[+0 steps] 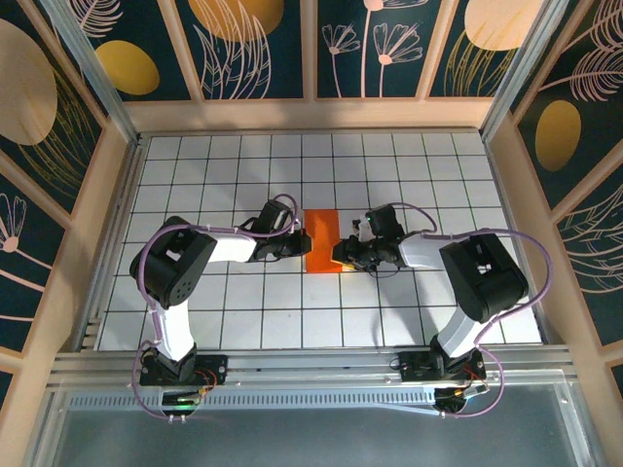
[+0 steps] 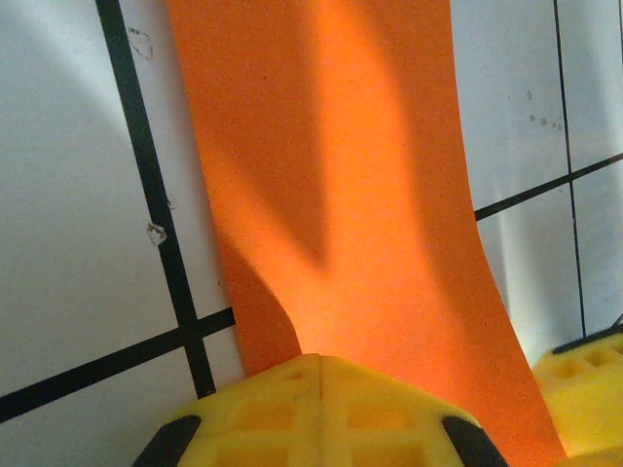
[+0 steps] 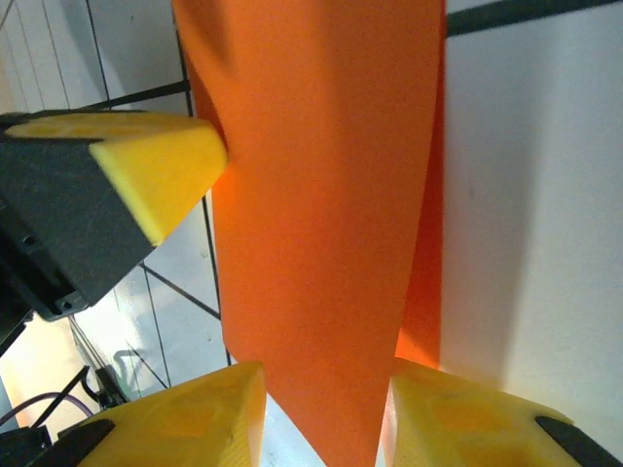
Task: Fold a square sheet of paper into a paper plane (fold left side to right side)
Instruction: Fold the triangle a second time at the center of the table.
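The square sheet of paper [image 1: 322, 233] is being seen from above as a narrow orange rectangle, its long side running from 12 to 6 o'clock, near the middle of the gridded white counter [image 1: 243, 165]. It is being flanked by both arms: the left hand [image 1: 300, 241] is being held against its 9 o'clock edge, and the right hand [image 1: 343, 255] is being held at about its 4 o'clock corner.

In the left wrist view, the left hand [image 2: 321, 389] is being kept clenched, its yellow pads meeting along a seam, with the sheet [image 2: 331, 175] stretching away toward 12 o'clock from just behind them. Whether a layer is being nipped there cannot be told. A yellow finger [image 2: 584, 375] of the other hand is being shown at 4 o'clock.

In the right wrist view, the right hand [image 3: 326, 389] is being held released, its fingers [image 3: 195, 413] spread, with the sheet [image 3: 321, 195] running between them. The left hand's fingertip [image 3: 161, 161] is being pressed against the sheet's edge at 10 o'clock.
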